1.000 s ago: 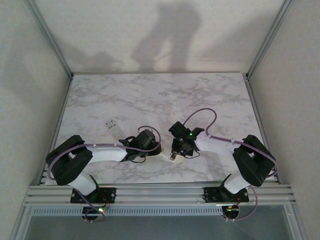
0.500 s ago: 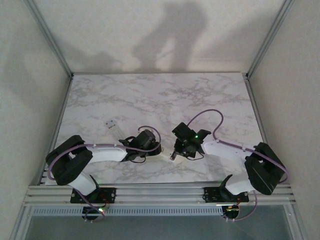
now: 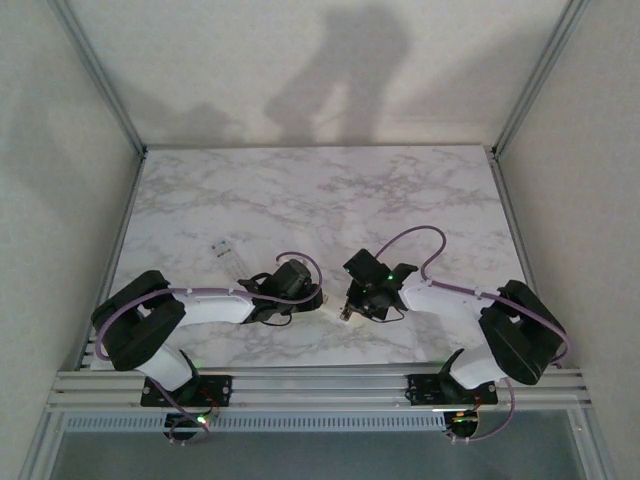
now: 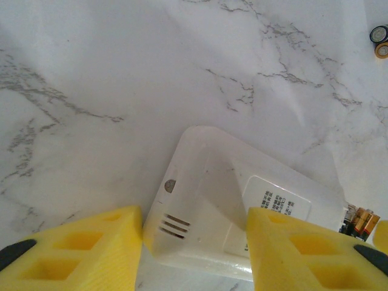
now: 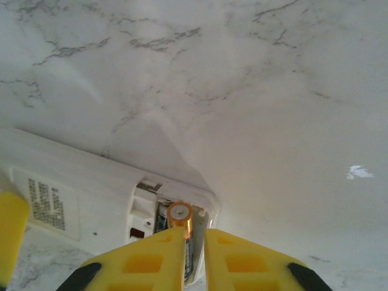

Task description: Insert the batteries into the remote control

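Observation:
The remote control lies back-up on the marble, a printed label on its rear. My left gripper is shut on its vented end, a yellow finger against each side. At the other end the battery compartment is uncovered. One battery with an orange end stands tilted up out of it, and a dark one lies beside it. My right gripper hovers over that end, jaws a narrow gap apart; the tilted battery rests against the left finger, clear of the right. Two loose batteries lie farther off.
In the top view both grippers meet over the remote near the table's front middle. A small pale flat object lies left of them. Metal frame rails run along the near edge.
My right arm's elbow swung out to the right and came partly back while its gripper stayed at the remote's end. Its jaws have parted slightly. The left arm has not moved.

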Available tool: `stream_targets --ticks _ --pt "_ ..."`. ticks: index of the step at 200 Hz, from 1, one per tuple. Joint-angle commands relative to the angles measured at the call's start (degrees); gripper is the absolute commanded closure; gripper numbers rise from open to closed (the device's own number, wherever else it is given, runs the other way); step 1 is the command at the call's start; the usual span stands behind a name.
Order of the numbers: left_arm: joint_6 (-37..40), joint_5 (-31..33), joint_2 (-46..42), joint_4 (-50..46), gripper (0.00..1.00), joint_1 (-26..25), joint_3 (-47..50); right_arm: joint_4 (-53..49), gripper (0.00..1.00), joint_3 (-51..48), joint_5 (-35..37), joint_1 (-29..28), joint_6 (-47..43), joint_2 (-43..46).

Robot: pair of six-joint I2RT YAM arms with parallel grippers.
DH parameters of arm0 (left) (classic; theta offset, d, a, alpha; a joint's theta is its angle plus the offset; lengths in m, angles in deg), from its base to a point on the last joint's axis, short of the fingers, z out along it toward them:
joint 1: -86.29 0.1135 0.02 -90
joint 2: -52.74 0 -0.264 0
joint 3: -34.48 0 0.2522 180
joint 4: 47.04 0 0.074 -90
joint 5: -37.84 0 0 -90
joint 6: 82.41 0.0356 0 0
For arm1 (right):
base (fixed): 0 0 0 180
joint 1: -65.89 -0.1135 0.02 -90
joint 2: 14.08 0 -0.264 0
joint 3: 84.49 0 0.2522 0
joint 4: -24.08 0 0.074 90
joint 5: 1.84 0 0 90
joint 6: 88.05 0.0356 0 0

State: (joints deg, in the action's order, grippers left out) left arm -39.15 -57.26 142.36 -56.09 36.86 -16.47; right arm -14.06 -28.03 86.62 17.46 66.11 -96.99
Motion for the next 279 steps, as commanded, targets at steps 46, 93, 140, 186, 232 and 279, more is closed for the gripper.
stream_targets --ticks 46,93,140,186,232,279 --pt "-0.41 -3.64 0.99 1.71 0.52 -1.72 -0.07 -1.58 0.88 2.38 1.46 -0.44 -0.22 -1.97" --pt "-0.42 -3.70 1.29 1.88 0.52 -1.72 -0.34 -4.67 0.89 2.93 2.79 -0.44 -0.77 1.90" --pt "-0.23 -3.83 1.56 1.46 0.52 -1.72 -0.87 -6.29 0.86 5.02 5.24 -0.37 -1.79 1.08" --pt "-0.40 -3.72 1.07 1.53 0.52 -1.72 -0.10 -5.11 0.84 5.99 4.95 -0.28 -2.57 -1.60" --pt "-0.47 -3.60 0.97 1.85 0.52 -1.72 0.29 -4.40 0.85 5.60 3.70 -0.35 -2.94 -3.48" --pt "-0.37 -3.63 1.30 2.02 0.52 -1.72 0.02 -4.68 0.87 4.95 2.75 -0.61 -2.99 -3.48"
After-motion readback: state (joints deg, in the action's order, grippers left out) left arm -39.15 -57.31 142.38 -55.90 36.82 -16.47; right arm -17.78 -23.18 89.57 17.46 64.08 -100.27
